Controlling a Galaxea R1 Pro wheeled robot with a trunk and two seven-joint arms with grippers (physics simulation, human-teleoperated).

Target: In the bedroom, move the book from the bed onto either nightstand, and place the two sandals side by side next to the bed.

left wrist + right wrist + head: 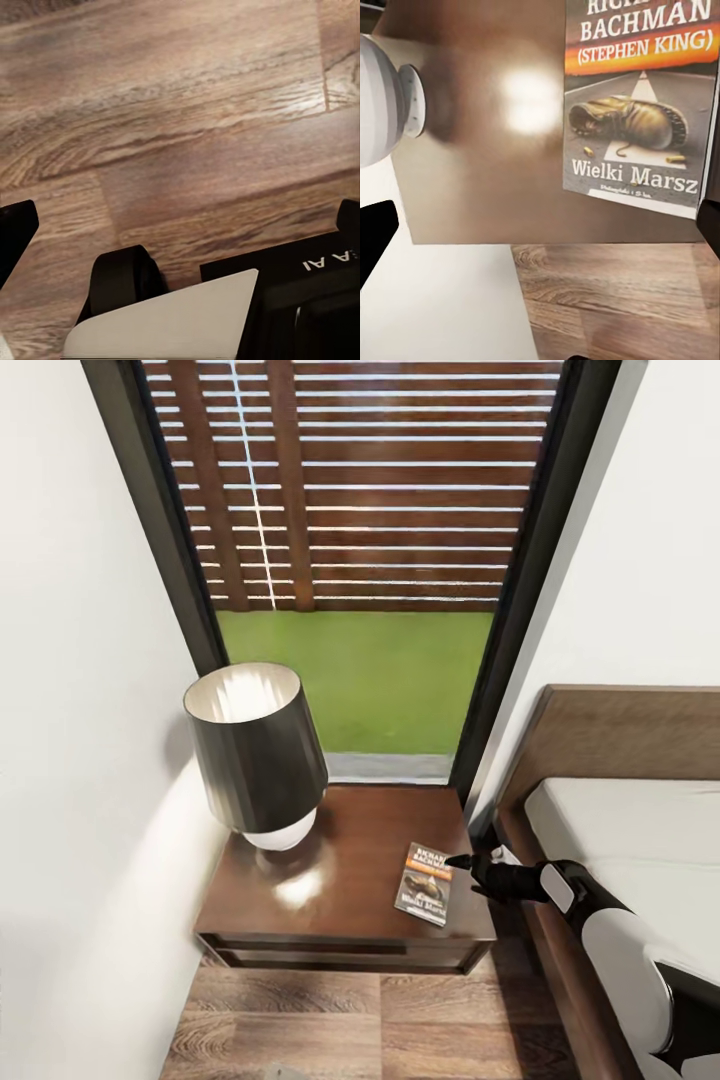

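The book (426, 883) lies flat on the right part of the dark-brown nightstand (360, 830), its cover facing up. In the right wrist view the book (637, 112) shows an orange band, white lettering and a picture of a boot. My right gripper (468, 870) hovers just off the book's right edge, between nightstand and bed (640, 830), open and holding nothing. In the left wrist view my left gripper (180, 225) is open over the wood floor (187, 112), low beside my own base. The sandals are out of view.
A lamp (256, 750) with a dark shade and a white base stands on the nightstand's left half. A white wall runs along the left, and a tall dark-framed window (360, 560) sits behind. Wood-plank floor (380, 1020) lies in front of the nightstand.
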